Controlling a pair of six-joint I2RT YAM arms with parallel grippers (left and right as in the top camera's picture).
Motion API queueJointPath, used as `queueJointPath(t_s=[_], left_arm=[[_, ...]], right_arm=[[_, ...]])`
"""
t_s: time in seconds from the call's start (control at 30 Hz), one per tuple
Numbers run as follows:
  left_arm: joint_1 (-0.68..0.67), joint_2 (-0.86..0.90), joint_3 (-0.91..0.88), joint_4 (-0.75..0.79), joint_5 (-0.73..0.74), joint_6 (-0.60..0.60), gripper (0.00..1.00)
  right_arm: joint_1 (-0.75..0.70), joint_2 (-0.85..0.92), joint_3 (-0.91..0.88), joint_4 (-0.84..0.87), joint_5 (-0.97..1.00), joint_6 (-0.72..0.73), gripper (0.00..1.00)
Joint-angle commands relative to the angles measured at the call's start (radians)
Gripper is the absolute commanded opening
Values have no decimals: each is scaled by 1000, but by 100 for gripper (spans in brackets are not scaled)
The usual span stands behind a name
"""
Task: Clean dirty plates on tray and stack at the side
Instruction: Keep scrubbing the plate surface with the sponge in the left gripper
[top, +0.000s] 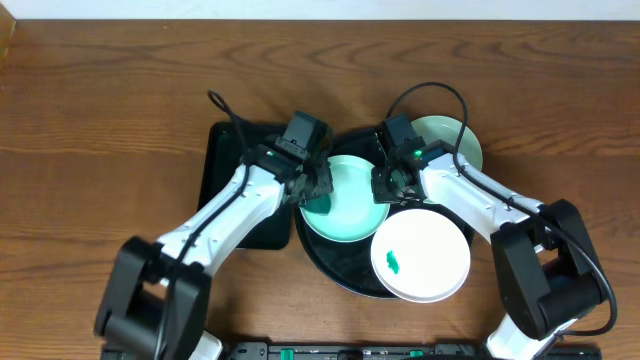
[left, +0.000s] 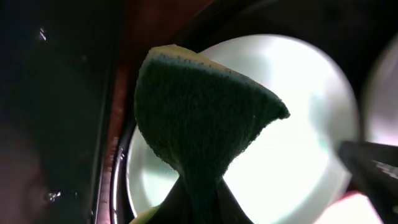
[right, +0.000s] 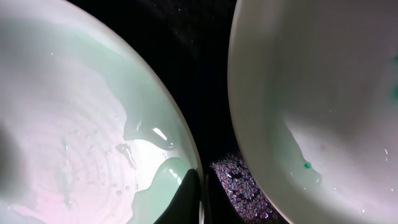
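A pale mint-green plate (top: 348, 205) lies on the round black tray (top: 335, 268), wet and glossy in the right wrist view (right: 81, 124). My left gripper (top: 316, 190) is shut on a folded green and yellow sponge (left: 199, 106) over the plate's left edge (left: 298, 162). At that plate's right rim my right gripper (top: 384, 188) is shut on it, one finger inside and one outside (right: 200, 199). A white plate (top: 422, 252) with a green smear (top: 392, 263) lies at the tray's front right (right: 323, 93). A second mint-green plate (top: 450, 140) sits behind the right arm.
A black rectangular tray (top: 228, 170) lies on the wooden table (top: 100, 120) left of the round black tray, under my left arm. A black cable (top: 430, 92) loops above the right wrist.
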Motion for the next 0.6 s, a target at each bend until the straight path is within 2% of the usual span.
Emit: queueJointPath(t_s=[0.0,0.17,0.4,0.57], left_arm=[[-3,75,22,-1,-36,17,7],[-9,153,22,-1,-31,17,7],[-53,169,22,31,132,17,8],[-93,169,22,74,138,13,7]], right_arm=[[13,2,-4,9,-16,6,1],[13,2,-4,9,-16,5,1],[13,2,-4,10,-16,6,1],[13,2,-4,10,-16,5,1]])
